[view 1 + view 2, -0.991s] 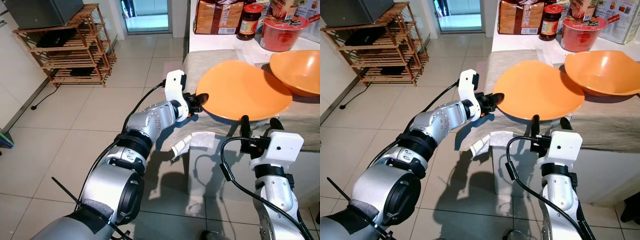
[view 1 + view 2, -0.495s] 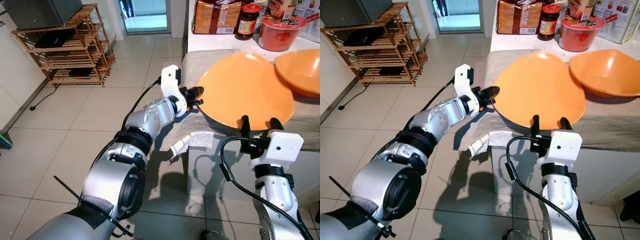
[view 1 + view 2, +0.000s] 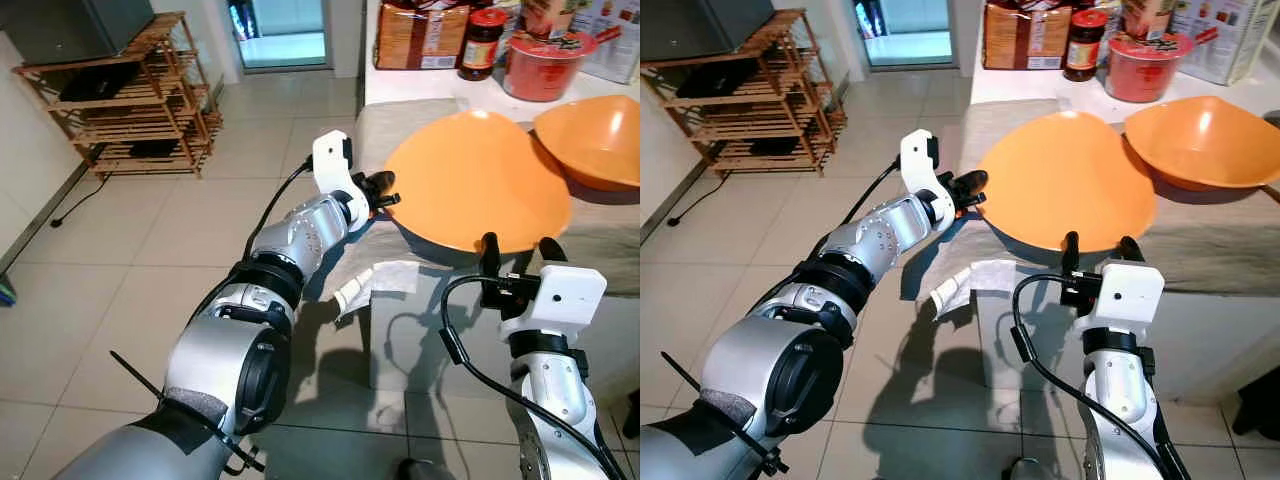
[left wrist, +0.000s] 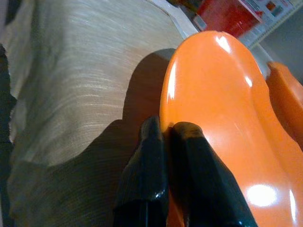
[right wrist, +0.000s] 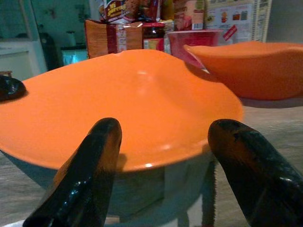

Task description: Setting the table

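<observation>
Orange and glossy, a wide shallow bowl (image 3: 475, 180) sits at the near corner of the table (image 3: 1200, 240), on a beige woven cloth (image 4: 71, 94) that drapes over the edge. The left gripper (image 3: 385, 190) reaches in from the robot's left and its fingers (image 4: 151, 161) are pinched tight on the bowl's rim, one finger under the edge and one on top, as the left wrist view shows. The bowl looks tilted, with its grey shadow below it on the near side.

The right gripper (image 3: 1095, 245) is held just in front of the table edge, below the bowl's near rim. Its fingers (image 5: 85, 165) stand wide apart with the bowl between and beyond them, not touching it.

A second orange bowl (image 3: 1200, 140) rests on the cloth just behind and to the right of the first, their rims overlapping. Farther back on the table stand a red tub (image 3: 540, 65), a dark jar with a red lid (image 3: 480, 45) and a brown packet (image 3: 420, 35). A white crumpled cloth (image 3: 375, 285) hangs off the table's near corner. A wooden rack (image 3: 120, 100) stands on the tiled floor (image 3: 150, 250) well to the left.
</observation>
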Controlling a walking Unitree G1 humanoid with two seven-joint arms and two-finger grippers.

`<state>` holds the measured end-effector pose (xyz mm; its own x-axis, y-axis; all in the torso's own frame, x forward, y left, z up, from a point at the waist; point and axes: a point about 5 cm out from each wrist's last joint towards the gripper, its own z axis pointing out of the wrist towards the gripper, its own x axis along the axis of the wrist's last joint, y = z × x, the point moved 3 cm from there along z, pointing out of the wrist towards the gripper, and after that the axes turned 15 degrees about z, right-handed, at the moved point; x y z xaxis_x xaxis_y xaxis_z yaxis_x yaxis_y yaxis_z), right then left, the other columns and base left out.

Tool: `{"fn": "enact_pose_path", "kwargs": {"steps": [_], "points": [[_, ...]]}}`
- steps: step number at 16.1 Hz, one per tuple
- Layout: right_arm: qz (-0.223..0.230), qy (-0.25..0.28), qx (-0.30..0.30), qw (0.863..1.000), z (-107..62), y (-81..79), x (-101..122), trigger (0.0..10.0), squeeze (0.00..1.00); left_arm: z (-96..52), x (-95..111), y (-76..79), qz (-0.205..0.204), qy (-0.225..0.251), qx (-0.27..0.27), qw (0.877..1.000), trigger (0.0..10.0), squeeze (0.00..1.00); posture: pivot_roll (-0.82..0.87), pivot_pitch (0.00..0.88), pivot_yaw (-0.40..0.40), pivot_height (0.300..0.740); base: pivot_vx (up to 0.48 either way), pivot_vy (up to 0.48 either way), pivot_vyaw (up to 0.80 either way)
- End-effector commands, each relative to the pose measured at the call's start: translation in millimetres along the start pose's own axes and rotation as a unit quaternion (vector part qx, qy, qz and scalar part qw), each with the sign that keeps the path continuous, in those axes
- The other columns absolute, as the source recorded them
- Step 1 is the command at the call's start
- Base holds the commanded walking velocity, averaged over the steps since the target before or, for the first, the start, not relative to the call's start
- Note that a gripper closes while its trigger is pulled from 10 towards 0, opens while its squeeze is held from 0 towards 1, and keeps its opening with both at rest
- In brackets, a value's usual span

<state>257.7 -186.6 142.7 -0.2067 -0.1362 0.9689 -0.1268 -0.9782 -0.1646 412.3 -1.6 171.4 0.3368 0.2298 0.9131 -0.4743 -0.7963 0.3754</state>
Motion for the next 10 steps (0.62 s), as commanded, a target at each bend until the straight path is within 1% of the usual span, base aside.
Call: {"fn": "enact_pose_path", "kwargs": {"steps": [1, 4, 6, 7, 9, 10], "points": [[-0.002, -0.017, 0.002, 1.000, -3.1, -1.2, -6, 10.0, 0.00, 0.2, 2, -8.5, 0.014, -0.002, 0.048, 0.999, 0.0, 0.00, -0.15, 0.070, 0.117, 0.740, 0.000, 0.000, 0.00], [-0.001, -0.020, 0.003, 1.000, -4.0, -1.1, -8, 10.0, 0.00, -2.7, 8, -21.9, 0.020, 0.009, 0.088, 0.996, 0.0, 0.00, -0.16, 0.068, 0.114, 0.740, 0.000, 0.000, 0.00], [0.000, -0.023, 0.005, 1.000, -4.6, -1.7, -8, 10.0, 0.00, -4.9, 12, -30.4, 0.017, 0.018, 0.118, 0.993, 0.0, 0.00, -0.16, 0.071, 0.112, 0.740, 0.000, 0.000, 0.00], [0.000, -0.024, 0.005, 1.000, -4.6, -1.6, -8, 10.0, 0.00, -5.4, 14, -32.1, 0.016, 0.022, 0.123, 0.992, 0.0, 0.00, -0.16, 0.072, 0.112, 0.740, 0.000, 0.000, 0.00], [-0.001, -0.026, 0.004, 1.000, -5.0, -0.3, -9, 10.0, 0.00, -3.7, 23, -26.7, 0.006, 0.040, 0.111, 0.993, 0.0, 0.00, -0.16, 0.073, 0.110, 0.740, 0.000, 0.000, 0.00], [-0.001, -0.028, 0.004, 1.000, -5.2, 0.4, -10, 10.0, 0.00, -1.3, 28, -18.1, 0.001, 0.048, 0.089, 0.995, 0.0, 0.00, -0.16, 0.073, 0.109, 0.740, 0.000, 0.000, 0.00]]}}
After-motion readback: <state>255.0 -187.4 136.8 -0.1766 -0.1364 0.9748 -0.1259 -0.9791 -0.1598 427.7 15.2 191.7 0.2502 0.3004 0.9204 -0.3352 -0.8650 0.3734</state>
